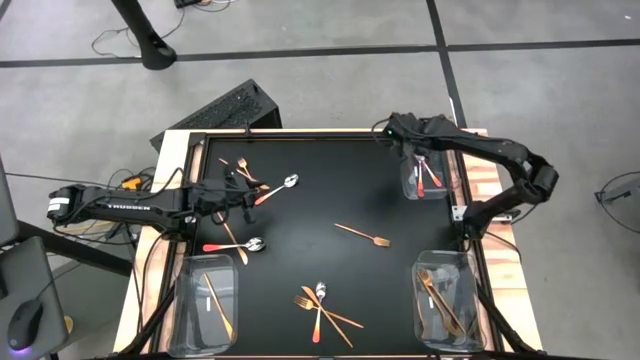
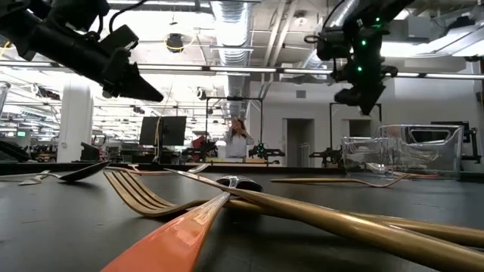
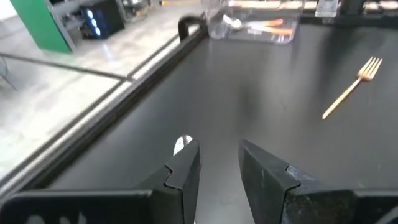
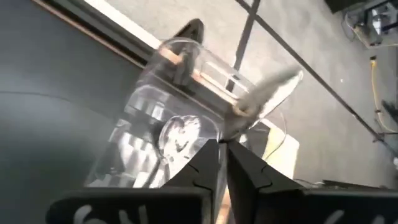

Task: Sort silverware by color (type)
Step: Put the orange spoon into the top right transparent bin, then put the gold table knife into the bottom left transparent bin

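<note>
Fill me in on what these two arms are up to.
They are sorting silverware into clear bins at the table's corners. The right hand hovers over the far right bin, which holds red-handled pieces. The left hand, fingers apart and empty, hovers over a cluster near a red-handled spoon. A gold fork and other pieces lie loose on the black table.

Left gripper (image 1: 243,190) hides some silverware at ten o'clock on the table. The blurred piece (image 4: 264,93) at the right gripper (image 4: 222,148) can't be identified. The orange handle (image 2: 170,236) runs off the low view's bottom edge.
</note>
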